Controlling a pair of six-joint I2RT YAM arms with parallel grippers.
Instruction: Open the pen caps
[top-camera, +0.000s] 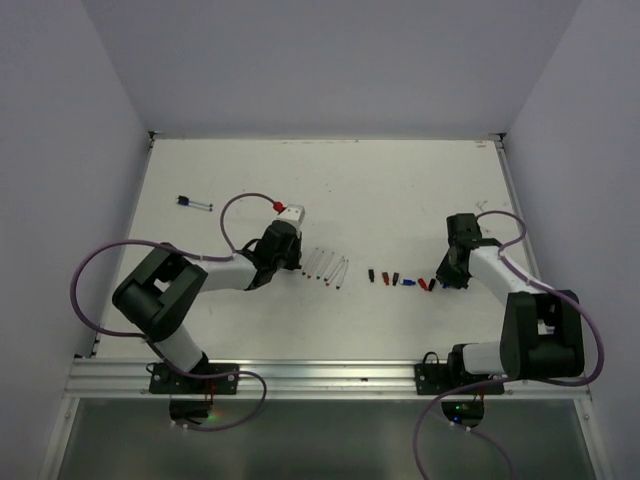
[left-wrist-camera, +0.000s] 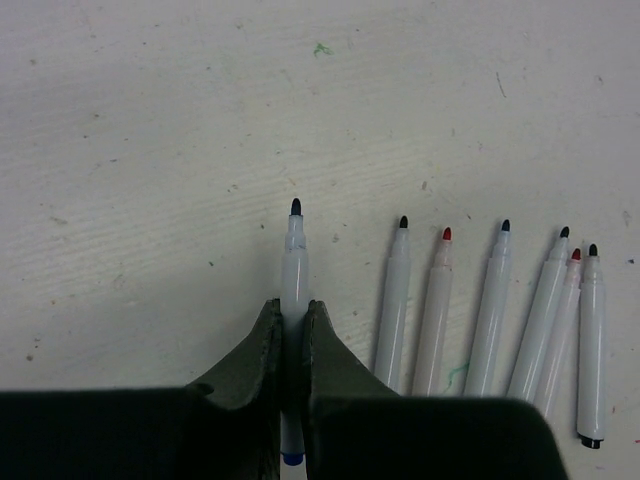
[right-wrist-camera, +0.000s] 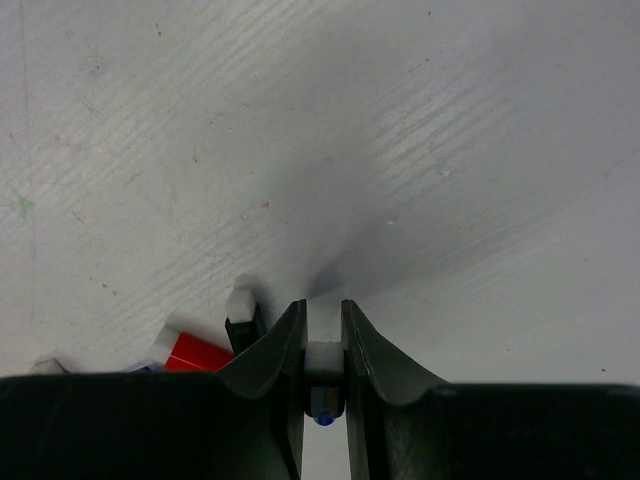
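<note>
You are pinching a thin white dark-tipped pen (left-wrist-camera: 294, 262), uncapped, in your left tool (left-wrist-camera: 293, 308) and a small white-and-blue plastic cap (right-wrist-camera: 322, 358) in your right tool (right-wrist-camera: 322, 308), low over the white surface (left-wrist-camera: 150, 120), likely laying them next beside the bare pens (left-wrist-camera: 490, 310) and loose caps (right-wrist-camera: 195, 352).

Left arm (top-camera: 175, 285) and right arm (top-camera: 535, 325) both reach low, jaws closed.
The left arm folds at the elbow; its left gripper (left-wrist-camera: 292, 315) pinches a pen (left-wrist-camera: 294, 262) that pokes out ahead of the fingertips. The right arm bends inward, its right gripper (right-wrist-camera: 322, 315) clamped on a pen cap (right-wrist-camera: 322, 355) seated deep between the fingers.
</note>
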